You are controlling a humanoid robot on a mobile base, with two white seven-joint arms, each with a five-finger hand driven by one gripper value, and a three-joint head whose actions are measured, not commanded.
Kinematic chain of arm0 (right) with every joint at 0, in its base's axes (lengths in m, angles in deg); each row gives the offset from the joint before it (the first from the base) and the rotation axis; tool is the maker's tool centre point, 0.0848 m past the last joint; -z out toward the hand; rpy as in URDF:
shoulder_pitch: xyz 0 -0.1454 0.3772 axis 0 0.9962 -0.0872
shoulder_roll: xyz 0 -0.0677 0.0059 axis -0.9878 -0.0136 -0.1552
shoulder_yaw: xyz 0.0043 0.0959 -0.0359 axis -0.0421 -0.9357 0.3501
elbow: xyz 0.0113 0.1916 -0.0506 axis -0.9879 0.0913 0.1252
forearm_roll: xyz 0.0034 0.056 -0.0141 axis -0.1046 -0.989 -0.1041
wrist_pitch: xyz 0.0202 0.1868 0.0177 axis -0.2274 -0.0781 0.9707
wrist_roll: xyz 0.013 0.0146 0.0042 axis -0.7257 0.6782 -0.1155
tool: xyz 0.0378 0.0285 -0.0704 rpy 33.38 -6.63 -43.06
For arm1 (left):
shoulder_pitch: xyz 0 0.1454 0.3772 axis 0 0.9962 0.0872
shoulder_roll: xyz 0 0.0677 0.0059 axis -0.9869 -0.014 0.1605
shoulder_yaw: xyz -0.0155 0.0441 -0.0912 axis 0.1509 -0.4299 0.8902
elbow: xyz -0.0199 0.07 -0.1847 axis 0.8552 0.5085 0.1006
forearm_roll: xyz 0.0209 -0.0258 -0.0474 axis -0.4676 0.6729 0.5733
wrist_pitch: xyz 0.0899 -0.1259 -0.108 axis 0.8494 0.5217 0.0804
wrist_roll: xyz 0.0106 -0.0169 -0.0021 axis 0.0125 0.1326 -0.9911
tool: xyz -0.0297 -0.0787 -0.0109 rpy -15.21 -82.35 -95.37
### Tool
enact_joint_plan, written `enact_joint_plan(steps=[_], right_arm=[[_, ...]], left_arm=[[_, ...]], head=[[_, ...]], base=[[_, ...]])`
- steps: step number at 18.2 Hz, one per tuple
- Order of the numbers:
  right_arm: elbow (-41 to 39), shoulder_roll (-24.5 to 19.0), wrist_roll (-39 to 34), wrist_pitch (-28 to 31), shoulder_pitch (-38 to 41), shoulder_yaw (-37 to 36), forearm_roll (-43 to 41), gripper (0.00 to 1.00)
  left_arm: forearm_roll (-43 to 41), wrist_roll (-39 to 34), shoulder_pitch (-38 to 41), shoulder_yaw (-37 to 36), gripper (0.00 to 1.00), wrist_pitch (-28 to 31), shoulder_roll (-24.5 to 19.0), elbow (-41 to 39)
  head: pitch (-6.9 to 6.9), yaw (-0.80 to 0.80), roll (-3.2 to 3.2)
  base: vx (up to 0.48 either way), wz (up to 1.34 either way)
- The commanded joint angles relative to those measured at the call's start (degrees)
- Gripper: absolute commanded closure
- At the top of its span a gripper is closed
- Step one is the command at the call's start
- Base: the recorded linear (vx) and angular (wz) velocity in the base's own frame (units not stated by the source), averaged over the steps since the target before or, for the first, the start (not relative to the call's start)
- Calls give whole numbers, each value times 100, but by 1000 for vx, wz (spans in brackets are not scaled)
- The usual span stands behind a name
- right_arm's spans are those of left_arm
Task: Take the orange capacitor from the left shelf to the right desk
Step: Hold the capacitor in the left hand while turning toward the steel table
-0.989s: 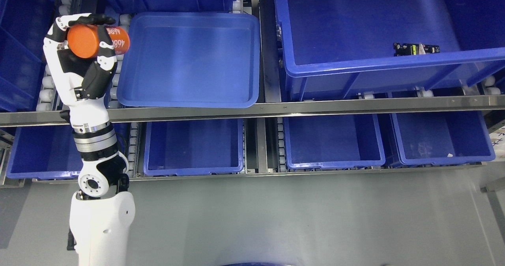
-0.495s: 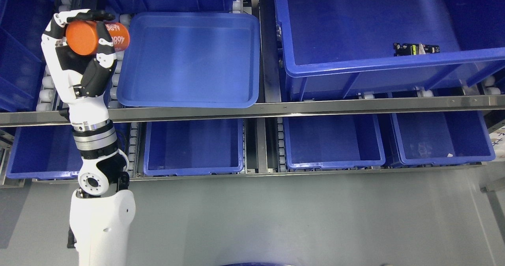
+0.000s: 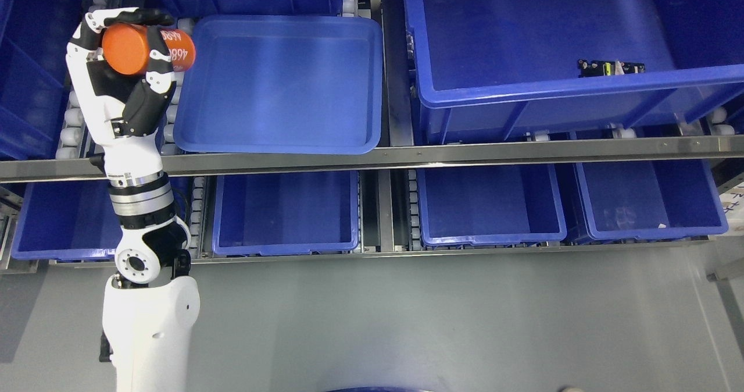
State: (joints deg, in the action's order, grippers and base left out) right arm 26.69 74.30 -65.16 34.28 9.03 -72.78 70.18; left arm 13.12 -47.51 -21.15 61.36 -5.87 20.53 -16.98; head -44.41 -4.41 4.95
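Orange capacitor [image 3: 142, 49]: you have it lying on its side in the left hand [image 3: 119, 66], raised over the upper tier of the shelf, just left of the shallow blue tray [image 3: 279, 130]. Dark fingertips [image 3: 139, 15] curl over the top of the cylinder and a white finger [image 3: 158, 66] wraps across its printed end, so the hand is clenched around the body, with the flat unprinted end facing you. The print reads partly as digits; the rest is hidden by the fingers.

Your arm rises from the bottom left and crosses the steel shelf rail [image 3: 465, 150] on the way up. Judging by the task, the pick looks done and the carry to the right is the step in hand. To do it well, draw the arm back towards you before swinging right, so that the forearm and capacitor clear the rail and the tray's near rim. Keep the cylinder level, since a smooth round body may slide endways if the grip loosens.

The large blue bin [image 3: 523, 92] on the right of the upper tier holds a small circuit board [image 3: 610, 67]; stay clear of it. The destination surface is out of view, as is the right hand.
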Motion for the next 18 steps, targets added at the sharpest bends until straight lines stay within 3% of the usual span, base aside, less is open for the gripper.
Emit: enact_joint_plan(steps=[1,12,18], right_arm=[[-100,101,-3,6,125,-105,18,0],[-100,101,-12,-3,125,-105,18,0],[-100,101,-3,6,125,-105,18,0]], left_arm=[[4,5,-77,-70,100,42,-100,-2],[4,14,-104,-176,100,173,-100,-2],[22,22,-314,-202,100,244,-100,121]], head=[[0,0,0],[0,0,0],[0,0,0]], base=[[-64,5],[-143,3],[-181,-458]])
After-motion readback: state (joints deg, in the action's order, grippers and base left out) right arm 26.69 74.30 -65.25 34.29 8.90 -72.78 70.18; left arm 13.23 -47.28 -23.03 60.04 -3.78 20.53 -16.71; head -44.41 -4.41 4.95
